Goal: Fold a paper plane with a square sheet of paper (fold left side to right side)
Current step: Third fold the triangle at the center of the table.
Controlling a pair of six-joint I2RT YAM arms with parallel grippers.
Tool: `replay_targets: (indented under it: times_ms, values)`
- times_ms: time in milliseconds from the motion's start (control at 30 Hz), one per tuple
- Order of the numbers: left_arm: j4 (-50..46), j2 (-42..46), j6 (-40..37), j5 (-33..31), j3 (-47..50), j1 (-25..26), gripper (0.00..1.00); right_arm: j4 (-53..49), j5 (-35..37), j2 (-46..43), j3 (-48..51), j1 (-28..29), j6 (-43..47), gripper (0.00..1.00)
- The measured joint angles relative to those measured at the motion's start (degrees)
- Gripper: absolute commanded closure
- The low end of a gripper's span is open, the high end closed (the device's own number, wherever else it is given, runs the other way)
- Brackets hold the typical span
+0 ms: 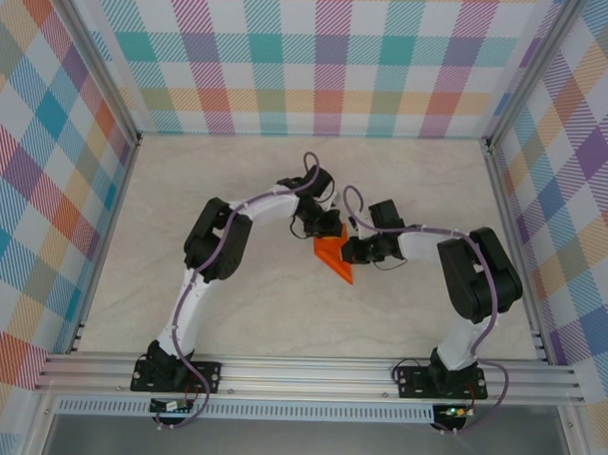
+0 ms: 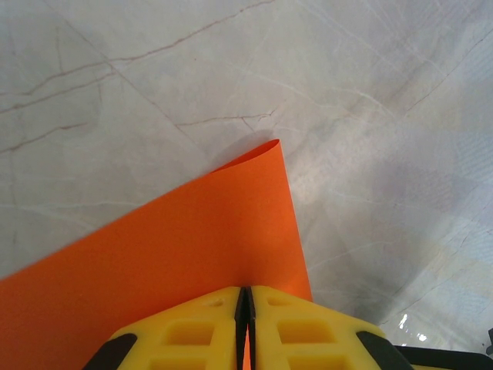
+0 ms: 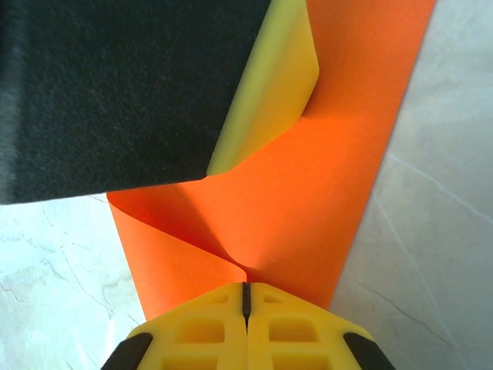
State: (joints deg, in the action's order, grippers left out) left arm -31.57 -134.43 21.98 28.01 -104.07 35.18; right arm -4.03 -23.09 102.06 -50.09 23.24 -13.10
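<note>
Clenched at bottom centre of each wrist view, left gripper (image 2: 245,291) and right gripper (image 3: 246,287), both grasping a thin bright orange paper sheet (image 2: 192,247). Beyond, mid-frame overhead, paper creased to a point on pale marbled tabletop (image 1: 405,181). Farthest back, pastel checked wall (image 1: 320,68).

No readable text, label or number appears anywhere.
</note>
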Motion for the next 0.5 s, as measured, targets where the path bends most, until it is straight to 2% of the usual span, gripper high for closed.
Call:
replay_targets:
  times_ms: [300,500]
  values:
    - [0.02,0.02,0.00,0.02,0.00,0.04,0.84,-2.32,0.22,1.16,-1.68,0.00,-0.44,1.00]
    - [-1.03,0.22,-0.59,-0.31,-0.92,0.37,0.76,-4.46,0.04,1.77,-2.93,-0.02,-1.18,1.00]
